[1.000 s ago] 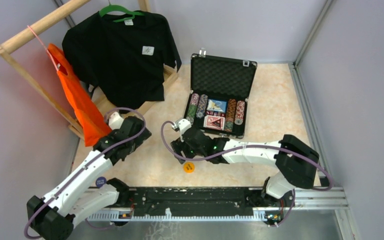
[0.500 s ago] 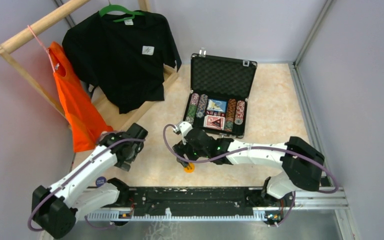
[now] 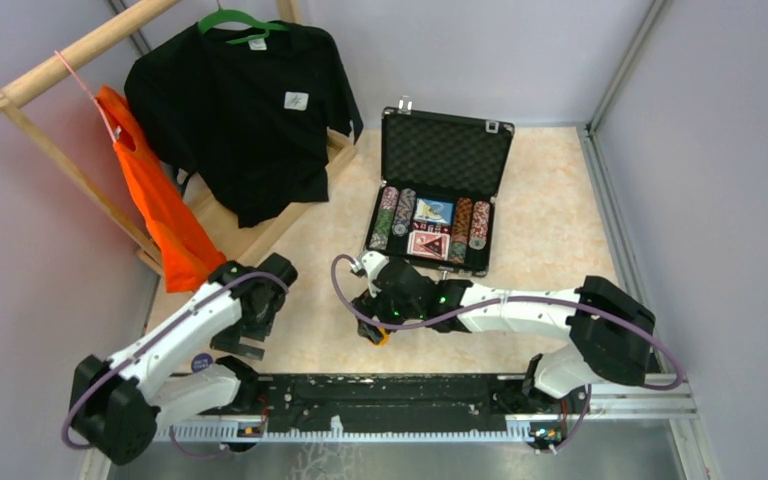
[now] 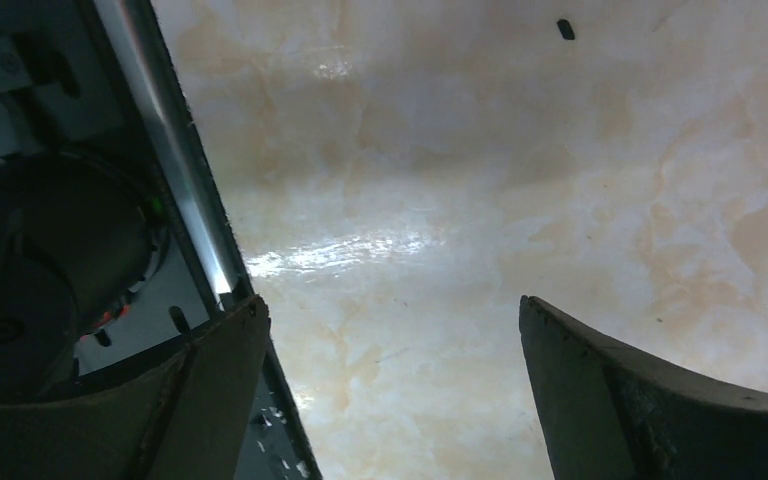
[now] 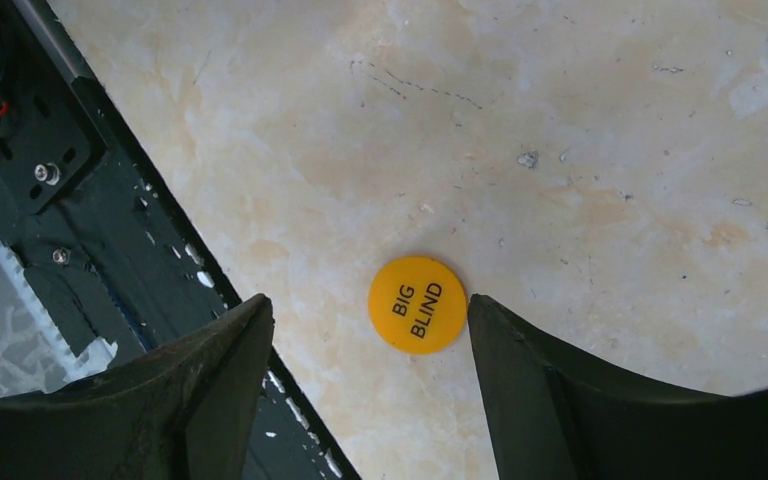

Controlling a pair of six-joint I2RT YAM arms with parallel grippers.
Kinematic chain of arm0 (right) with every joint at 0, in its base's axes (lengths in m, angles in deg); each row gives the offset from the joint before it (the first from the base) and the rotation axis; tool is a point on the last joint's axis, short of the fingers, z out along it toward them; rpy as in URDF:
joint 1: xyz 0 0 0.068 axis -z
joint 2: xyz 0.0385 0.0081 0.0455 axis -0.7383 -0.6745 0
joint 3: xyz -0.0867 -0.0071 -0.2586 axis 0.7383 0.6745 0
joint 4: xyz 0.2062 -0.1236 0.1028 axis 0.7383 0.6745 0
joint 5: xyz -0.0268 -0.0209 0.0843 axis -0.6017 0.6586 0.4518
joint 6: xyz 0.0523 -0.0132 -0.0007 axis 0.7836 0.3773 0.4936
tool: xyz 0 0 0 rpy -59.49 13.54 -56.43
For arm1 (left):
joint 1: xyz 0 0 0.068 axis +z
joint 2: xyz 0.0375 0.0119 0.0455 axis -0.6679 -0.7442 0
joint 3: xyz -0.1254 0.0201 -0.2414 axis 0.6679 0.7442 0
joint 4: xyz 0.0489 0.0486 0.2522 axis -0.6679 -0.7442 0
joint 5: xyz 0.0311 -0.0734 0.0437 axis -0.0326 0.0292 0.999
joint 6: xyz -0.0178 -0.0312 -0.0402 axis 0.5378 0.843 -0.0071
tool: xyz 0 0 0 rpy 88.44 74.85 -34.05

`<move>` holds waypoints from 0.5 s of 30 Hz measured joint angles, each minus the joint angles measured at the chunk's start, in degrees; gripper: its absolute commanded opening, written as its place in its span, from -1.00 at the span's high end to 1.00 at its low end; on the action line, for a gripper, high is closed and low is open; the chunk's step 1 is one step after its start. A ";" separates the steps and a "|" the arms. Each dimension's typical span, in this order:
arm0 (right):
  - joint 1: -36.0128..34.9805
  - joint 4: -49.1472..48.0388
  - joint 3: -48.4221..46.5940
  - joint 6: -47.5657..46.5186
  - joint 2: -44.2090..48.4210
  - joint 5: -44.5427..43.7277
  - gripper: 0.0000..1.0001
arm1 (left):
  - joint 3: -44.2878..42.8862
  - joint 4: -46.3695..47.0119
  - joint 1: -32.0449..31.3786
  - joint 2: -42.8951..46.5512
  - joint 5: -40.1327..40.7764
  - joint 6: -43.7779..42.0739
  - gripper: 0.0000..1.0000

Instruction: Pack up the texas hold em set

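Under my right gripper (image 5: 360, 318) lies the yellow BIG BLIND token (image 5: 417, 304). It is flat on the table (image 5: 560, 120), between the two spread fingers and not touching them. My left gripper (image 4: 390, 310) is spread wide too, holding nothing, over the table by the metal rail (image 4: 185, 190). Farther back the black case (image 3: 446, 150) stands open, with chips (image 3: 388, 215) and cards (image 3: 428, 243) inside.
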 measured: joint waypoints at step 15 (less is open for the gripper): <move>9.05 -3.76 -10.14 4.85 -11.56 7.89 -0.47 | -8.26 -1.92 0.00 -2.49 -0.98 -16.22 -0.98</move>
